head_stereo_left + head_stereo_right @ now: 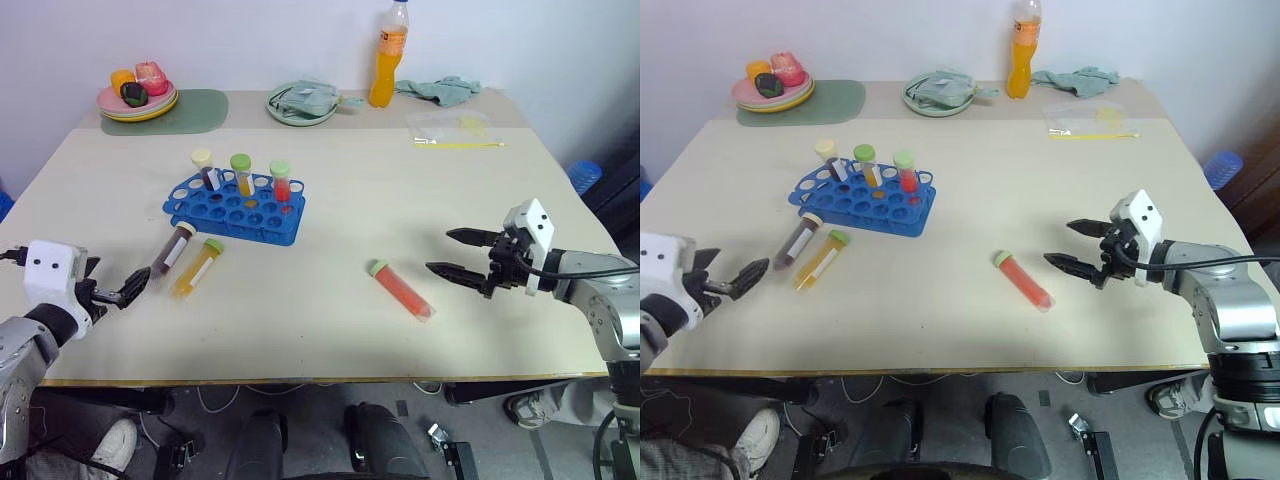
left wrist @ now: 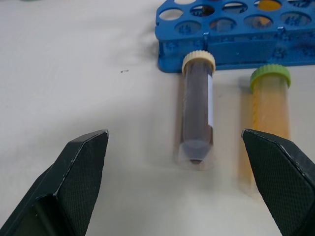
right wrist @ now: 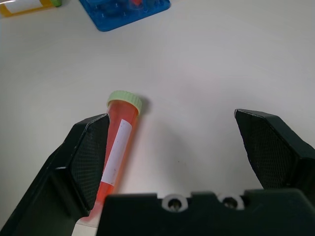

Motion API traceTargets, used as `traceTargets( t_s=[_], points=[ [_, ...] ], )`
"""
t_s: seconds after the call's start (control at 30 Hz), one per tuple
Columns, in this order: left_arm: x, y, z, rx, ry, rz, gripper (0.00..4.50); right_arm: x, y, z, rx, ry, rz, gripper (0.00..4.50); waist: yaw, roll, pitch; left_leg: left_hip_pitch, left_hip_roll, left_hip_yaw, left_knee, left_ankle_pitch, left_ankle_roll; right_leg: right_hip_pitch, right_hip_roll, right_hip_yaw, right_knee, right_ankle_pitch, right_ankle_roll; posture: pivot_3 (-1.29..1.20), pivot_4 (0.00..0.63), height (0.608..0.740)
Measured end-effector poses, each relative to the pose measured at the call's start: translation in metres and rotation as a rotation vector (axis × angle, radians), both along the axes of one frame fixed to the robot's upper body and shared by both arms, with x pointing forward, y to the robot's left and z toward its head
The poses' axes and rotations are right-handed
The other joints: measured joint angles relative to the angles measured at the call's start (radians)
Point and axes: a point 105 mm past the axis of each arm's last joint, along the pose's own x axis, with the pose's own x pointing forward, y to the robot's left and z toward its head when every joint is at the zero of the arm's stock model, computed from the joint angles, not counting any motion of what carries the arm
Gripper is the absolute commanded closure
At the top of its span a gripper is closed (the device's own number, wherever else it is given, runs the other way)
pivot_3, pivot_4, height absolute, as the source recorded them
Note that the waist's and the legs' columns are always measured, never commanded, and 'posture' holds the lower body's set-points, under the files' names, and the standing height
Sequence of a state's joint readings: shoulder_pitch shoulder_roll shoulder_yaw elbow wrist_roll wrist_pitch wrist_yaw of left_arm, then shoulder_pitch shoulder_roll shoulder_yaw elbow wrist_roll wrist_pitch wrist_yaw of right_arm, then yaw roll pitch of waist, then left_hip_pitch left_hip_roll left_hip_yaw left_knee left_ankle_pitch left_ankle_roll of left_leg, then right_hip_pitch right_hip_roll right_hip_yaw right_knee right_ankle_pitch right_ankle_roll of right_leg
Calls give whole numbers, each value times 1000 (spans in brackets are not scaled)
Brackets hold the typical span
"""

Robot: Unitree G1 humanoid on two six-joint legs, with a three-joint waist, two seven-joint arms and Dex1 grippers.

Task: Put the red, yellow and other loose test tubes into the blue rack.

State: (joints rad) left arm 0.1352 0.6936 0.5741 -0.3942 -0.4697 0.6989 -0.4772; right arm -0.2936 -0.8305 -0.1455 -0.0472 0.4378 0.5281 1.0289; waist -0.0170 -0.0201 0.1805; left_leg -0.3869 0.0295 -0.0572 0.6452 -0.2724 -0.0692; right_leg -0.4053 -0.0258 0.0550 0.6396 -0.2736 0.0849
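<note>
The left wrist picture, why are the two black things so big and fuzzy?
Left wrist view: the open end effector fingers sit right by the lens, so they loom soft-edged; the maroon tube looks sharper. Left eye view: the same end effector looks small.

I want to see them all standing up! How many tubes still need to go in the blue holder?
Three tubes already stand in the blue rack. Nothing is in hand: the left gripper and right gripper are both open and empty. Three are left lying on the table: the maroon tube, the yellow tube and the red tube.
</note>
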Motion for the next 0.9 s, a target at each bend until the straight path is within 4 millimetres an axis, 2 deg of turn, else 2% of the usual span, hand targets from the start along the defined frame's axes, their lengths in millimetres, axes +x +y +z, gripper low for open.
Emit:
traceTargets(
  t_s=[0.33, 0.57, 0.73, 0.9],
  points=[
    [-2, -1, -5, -15, 16, 8, 40, 1, 5, 3, -1, -6, -5, 0, 0, 0, 0, 0, 0, 0, 0, 0, 0, 0, 0, 0, 0, 0, 0, 0, 150, 740],
    [5, -9, 3, -28, -25, -19, 40, 5, 12, 0, 7, -7, -40, 0, 0, 0, 0, 0, 0, 0, 1, 0, 0, 0, 0, 0, 0, 0, 0, 0, 150, 740],
    [15, -39, -3, -39, -14, -154, 40, 3, 16, 3, -13, -10, -72, 0, 4, 0, 0, 0, 0, 0, 1, 0, 0, 1, 0, 0, 0, 0, 0, 0, 150, 740],
    [25, -81, 3, -12, -33, -389, 40, -11, 32, 19, -53, -13, -91, 0, 1, 0, 0, 0, 0, 0, 1, 0, 0, 0, 0, 0, 1, 0, 0, 0, 150, 740]
  ],
)
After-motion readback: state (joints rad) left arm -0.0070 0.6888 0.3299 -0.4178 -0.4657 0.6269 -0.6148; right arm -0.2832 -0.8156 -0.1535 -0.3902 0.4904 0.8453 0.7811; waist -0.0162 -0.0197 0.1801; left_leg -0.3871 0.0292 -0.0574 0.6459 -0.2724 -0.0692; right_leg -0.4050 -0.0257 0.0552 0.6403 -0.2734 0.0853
